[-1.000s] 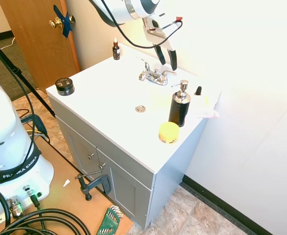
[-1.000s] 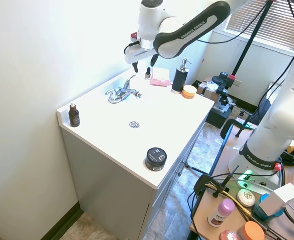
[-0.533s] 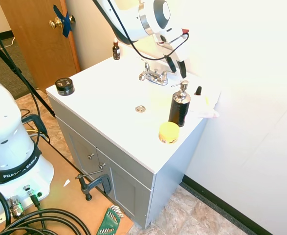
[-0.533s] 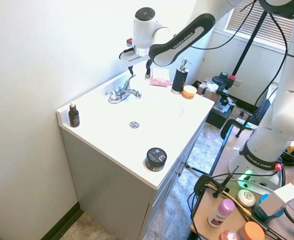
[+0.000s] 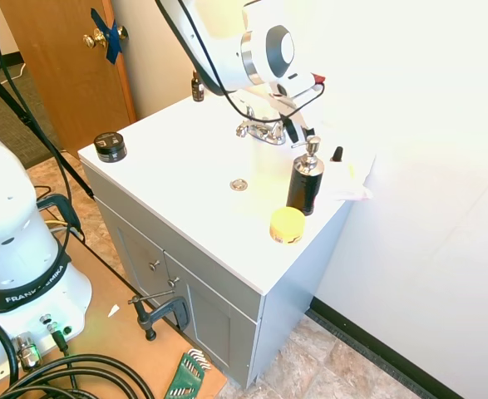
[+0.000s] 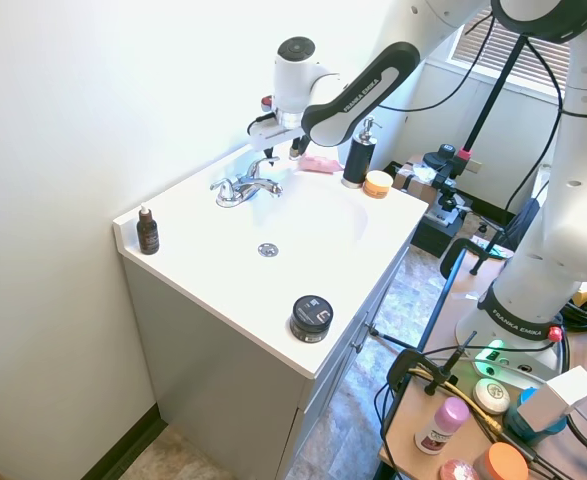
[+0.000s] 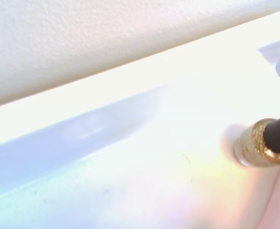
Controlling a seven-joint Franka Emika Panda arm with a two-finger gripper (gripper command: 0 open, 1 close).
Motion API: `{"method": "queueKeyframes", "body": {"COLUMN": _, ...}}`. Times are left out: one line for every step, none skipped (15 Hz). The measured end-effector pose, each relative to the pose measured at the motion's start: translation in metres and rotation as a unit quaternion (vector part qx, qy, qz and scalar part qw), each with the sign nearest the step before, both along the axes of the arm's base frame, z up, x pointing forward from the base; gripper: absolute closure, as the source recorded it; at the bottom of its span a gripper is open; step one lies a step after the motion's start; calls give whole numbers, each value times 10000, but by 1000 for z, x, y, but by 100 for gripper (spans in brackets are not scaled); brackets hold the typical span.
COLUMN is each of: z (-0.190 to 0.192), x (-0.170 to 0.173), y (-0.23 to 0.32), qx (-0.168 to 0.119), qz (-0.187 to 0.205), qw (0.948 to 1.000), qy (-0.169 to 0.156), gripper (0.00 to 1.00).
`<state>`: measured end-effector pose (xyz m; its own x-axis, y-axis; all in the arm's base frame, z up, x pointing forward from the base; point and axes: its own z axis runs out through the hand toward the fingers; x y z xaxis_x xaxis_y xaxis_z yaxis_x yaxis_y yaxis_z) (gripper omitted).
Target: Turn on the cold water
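Note:
The small chrome faucet (image 5: 263, 130) (image 6: 244, 186) stands at the back of the white basin (image 5: 227, 158), with a flat lever on each side of its short spout. My gripper (image 5: 296, 130) (image 6: 282, 154) hangs open just above and behind the lever on the soap-bottle side, close to the wall. Nothing is between its fingers, and I cannot tell whether one touches the lever. No water shows at the spout. The wrist view shows only white countertop, the wall, and a small bottle with a gold collar (image 7: 260, 141).
A black soap bottle with a chrome pump (image 5: 304, 178) (image 6: 354, 154) stands close beside the gripper, with a yellow round tub (image 5: 287, 224) in front and a pink cloth (image 6: 321, 163) behind. A brown dropper bottle (image 6: 148, 232) and a black jar (image 6: 311, 318) sit on the other side.
The gripper has come down from above the faucet to the level of the lever by the soap bottle, still open. Nothing else has moved.

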<state>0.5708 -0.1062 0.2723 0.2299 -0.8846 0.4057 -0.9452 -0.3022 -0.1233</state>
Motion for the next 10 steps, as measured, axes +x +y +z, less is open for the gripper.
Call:
{"method": "queueKeyframes", "body": {"z": 2, "x": -9, "y": 2, "qx": 67, "qz": 51, "qw": 10000, "qy": -16, "gripper": 0}}
{"method": "queueKeyframes", "body": {"z": 6, "x": -17, "y": 6, "qx": 131, "qz": 98, "qw": 9999, "qy": -30, "gripper": 0}}
{"method": "queueKeyframes", "body": {"z": 10, "x": -23, "y": 10, "qx": 193, "qz": 148, "qw": 9997, "qy": -44, "gripper": 0}}
{"method": "queueKeyframes", "body": {"z": 15, "x": -28, "y": 14, "qx": 230, "qz": 190, "qw": 9995, "qy": -51, "gripper": 0}}
{"method": "queueKeyframes", "body": {"z": 21, "x": -32, "y": 19, "qx": 266, "qz": 229, "qw": 9994, "qy": -65, "gripper": 0}}
{"method": "queueKeyframes", "body": {"z": 28, "x": -36, "y": 24, "qx": 312, "qz": 277, "qw": 9991, "qy": -70, "gripper": 0}}
{"method": "queueKeyframes", "body": {"z": 35, "x": -41, "y": 30, "qx": 366, "qz": 330, "qw": 9988, "qy": -52, "gripper": 0}}
{"method": "queueKeyframes", "body": {"z": 42, "x": -48, "y": 36, "qx": 427, "qz": 405, "qw": 9983, "qy": -7, "gripper": 0}}
{"method": "queueKeyframes", "body": {"z": 47, "x": -57, "y": 43, "qx": 521, "qz": 522, "qw": 9972, "qy": 76, "gripper": 0}}
{"method": "queueKeyframes", "body": {"z": 53, "x": -67, "y": 48, "qx": 600, "qz": 646, "qw": 9960, "qy": 162, "gripper": 0}}
